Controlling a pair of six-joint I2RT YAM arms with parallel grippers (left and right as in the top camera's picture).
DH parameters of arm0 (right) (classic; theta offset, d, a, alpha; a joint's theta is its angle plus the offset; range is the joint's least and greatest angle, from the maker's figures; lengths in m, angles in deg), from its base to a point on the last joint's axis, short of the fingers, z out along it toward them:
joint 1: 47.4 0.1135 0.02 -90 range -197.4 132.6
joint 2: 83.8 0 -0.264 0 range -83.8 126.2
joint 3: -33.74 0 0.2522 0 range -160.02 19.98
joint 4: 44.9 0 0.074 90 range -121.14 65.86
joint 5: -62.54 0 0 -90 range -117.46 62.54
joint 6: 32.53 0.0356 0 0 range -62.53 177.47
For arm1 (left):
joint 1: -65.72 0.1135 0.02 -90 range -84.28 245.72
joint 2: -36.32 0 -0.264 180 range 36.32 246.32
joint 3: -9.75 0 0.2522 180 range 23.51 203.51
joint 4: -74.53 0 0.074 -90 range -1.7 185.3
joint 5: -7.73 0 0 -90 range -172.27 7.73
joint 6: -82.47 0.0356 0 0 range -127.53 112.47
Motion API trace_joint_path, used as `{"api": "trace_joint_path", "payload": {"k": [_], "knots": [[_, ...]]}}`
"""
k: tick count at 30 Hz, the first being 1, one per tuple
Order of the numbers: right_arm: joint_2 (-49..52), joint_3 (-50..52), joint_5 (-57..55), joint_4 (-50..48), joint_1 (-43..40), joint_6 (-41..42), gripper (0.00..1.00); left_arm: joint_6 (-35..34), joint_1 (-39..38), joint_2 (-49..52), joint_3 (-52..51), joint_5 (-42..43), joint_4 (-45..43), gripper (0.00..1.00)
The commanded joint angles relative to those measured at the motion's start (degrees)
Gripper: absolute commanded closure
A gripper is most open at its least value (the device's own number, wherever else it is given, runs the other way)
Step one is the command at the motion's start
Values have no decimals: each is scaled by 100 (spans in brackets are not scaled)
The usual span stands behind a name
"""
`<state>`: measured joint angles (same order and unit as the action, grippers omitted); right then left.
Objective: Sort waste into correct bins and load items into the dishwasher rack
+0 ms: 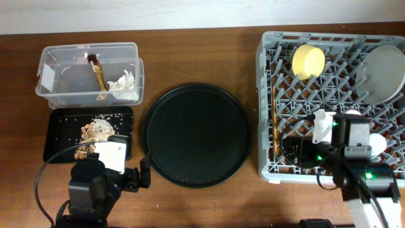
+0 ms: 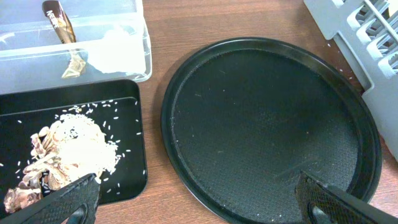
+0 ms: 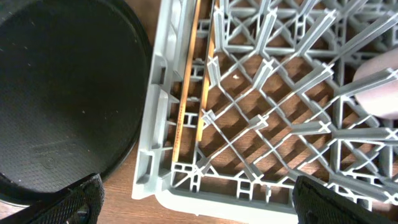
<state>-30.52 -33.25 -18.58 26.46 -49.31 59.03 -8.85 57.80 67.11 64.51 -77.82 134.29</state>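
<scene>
The clear tub (image 1: pixel 57 69) at the back left holds the brown-and-gold wrapper stick (image 1: pixel 98 73) and white tissue (image 1: pixel 124 83). The shallow black tray (image 1: pixel 60 136) in front of it holds food scraps with rice (image 1: pixel 96 130). The grey rack (image 1: pixel 269 95) at the right holds the yellow bowl (image 1: pixel 308 61), the pale green plate (image 1: pixel 383 75), a pinkish cup (image 3: pixel 379 93) and two chopsticks (image 3: pixel 186 93) along its left wall. The blue cup is partly hidden behind my right gripper. My left gripper (image 2: pixel 199 205) is open and empty between the black tray and the round tray. My right gripper (image 3: pixel 199 205) is open and empty above the rack's front left corner.
A large round black tray (image 1: pixel 197 134) lies bare between the bins and the rack. It also shows in the left wrist view (image 2: pixel 267 124) and the right wrist view (image 3: pixel 62 93). Loose rice grains lie across the shallow black tray (image 2: pixel 124 174).
</scene>
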Motion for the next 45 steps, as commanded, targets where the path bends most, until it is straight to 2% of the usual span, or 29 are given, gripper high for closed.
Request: {"api": "trace_joint_path", "payload": {"k": [1,3,7,13,15,17,19,22,23,24,27,30,37,45], "knots": [[439,50,-466,2,-37,57,2,-37,20,-37,-52,22,-7,0],[603,57,-938,4,-37,57,2,-37,20,-37,-52,22,-7,1],[396,59,-960,7,-37,57,2,-37,20,-37,-52,22,-7,1],[-1110,151,-846,-37,-35,57,2,-37,20,-37,-52,22,-7,1],[-1840,374,-807,-420,-31,57,2,-37,20,-37,-52,22,-7,1],[-2592,835,-804,-1110,-31,57,2,-37,20,-37,-52,22,-7,1],[-3571,1744,-688,-2151,-31,59,2,-37,20,-37,-52,22,-7,1],[-4306,2717,-452,-3250,-31,59,2,-37,20,-37,-52,22,-7,0],[-4651,3296,-352,-3989,-31,59,2,-37,20,-37,-52,22,-7,1],[-4771,3526,-348,-4301,-31,59,2,-37,20,-37,-52,22,-7,1],[-5145,4570,-356,-6024,-31,57,2,-37,20,-37,-52,22,-7,0],[-5272,5202,-448,-6885,-33,57,2,-37,20,-37,-52,22,-7,1],[-5309,5292,-507,-5309,-33,57,2,-37,20,-37,-52,22,-7,1],[-5274,5292,-503,-5346,-33,57,2,-37,20,-37,-52,22,-7,1]]}}
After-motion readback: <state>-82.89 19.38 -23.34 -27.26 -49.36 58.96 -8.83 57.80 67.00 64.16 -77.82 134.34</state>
